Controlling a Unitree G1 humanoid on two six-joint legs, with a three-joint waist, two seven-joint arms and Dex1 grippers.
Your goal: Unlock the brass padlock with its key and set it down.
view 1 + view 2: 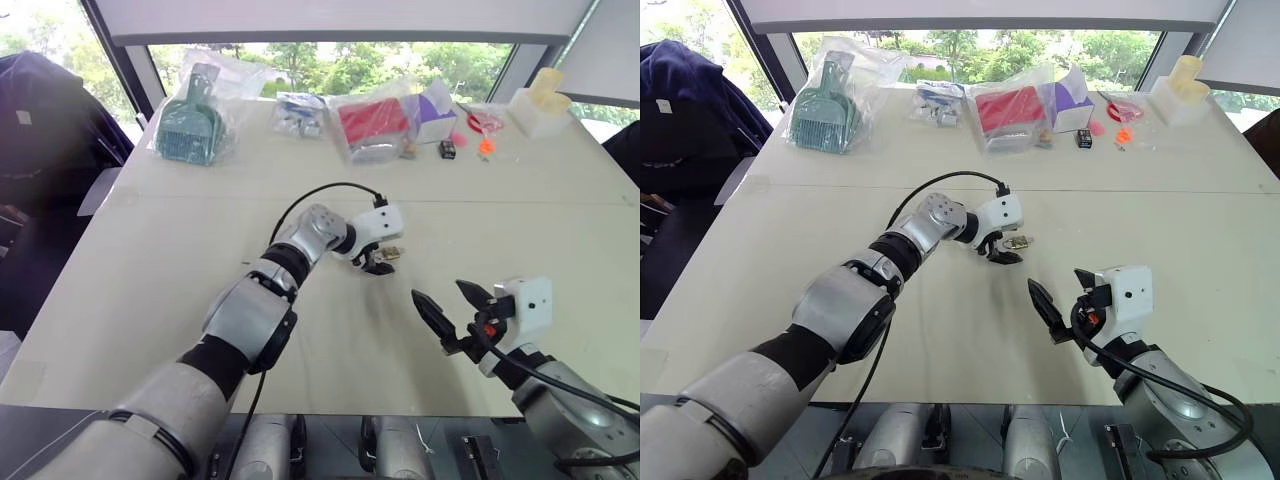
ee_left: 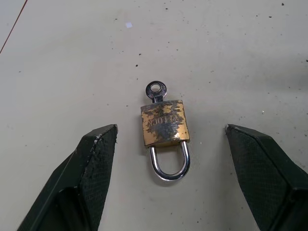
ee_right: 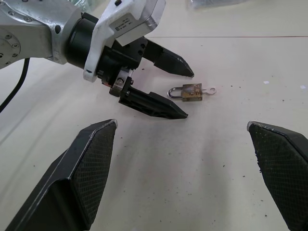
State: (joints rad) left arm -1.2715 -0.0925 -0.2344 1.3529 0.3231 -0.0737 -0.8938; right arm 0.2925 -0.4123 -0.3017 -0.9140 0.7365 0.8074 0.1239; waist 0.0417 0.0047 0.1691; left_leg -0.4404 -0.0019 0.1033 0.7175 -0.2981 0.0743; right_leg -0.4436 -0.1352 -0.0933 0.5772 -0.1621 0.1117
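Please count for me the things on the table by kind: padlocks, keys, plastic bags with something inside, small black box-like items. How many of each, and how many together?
Padlocks: 1, the brass padlock, lying flat
Keys: 1, the key, in the padlock's body
Plastic bags with contents: 3, green item, small parts, red item
Small black box-like items: 1
Total: 6

The pale tabletop (image 1: 180,250) carries the brass padlock (image 2: 164,124), keyed, lying flat mid-table; bagged goods (image 1: 372,127) lie well beyond the padlock.
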